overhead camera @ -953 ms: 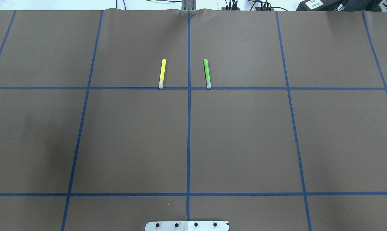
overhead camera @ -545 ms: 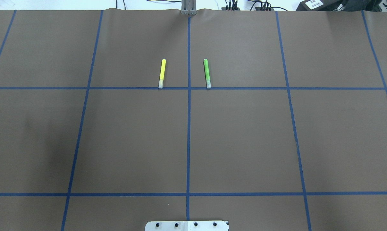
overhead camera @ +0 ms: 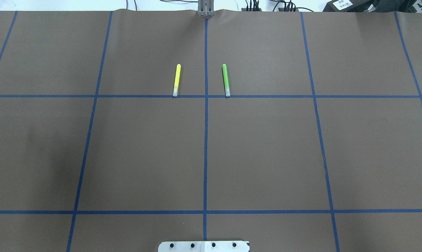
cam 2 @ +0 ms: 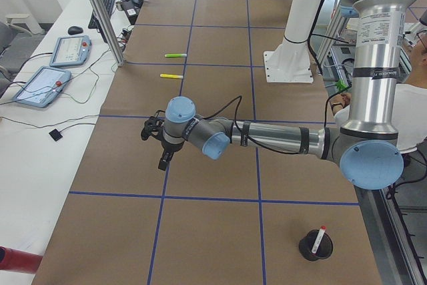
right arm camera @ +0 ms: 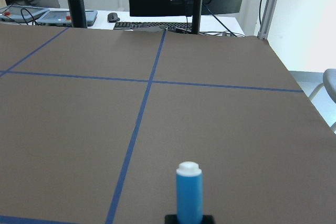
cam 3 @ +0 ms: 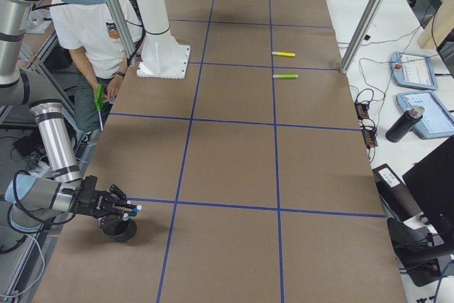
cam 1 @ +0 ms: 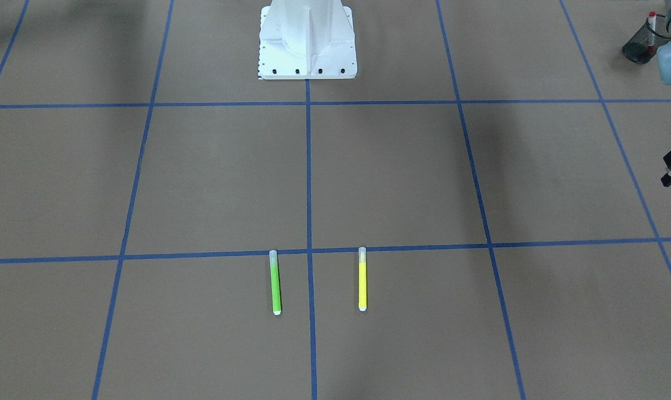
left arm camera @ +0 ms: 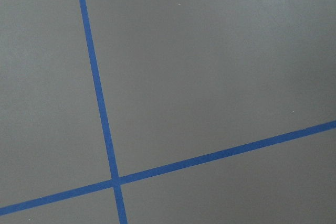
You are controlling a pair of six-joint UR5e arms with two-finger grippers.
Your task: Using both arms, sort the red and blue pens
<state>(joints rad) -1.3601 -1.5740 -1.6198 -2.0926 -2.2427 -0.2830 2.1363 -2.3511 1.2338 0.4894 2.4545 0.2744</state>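
Quickly, left to right: left arm is stretched out low over the desk, with the left pincer hovering above bare brown surface. It is spread wide open. Red pen stands upright in a black cup at the desk's left end on the robot's side, well apart from that pincer. Mid-desk, far side: yellow marker lies left of the centre tape line and green marker right of it. Both are flat and parallel, with clear-cap ends touching the cross tape. Then right arm at the desk's right end. The right pincer is pinching the blue pen, white end sticking up and forward — held steeply tilted just above a second black cup, not inside it.
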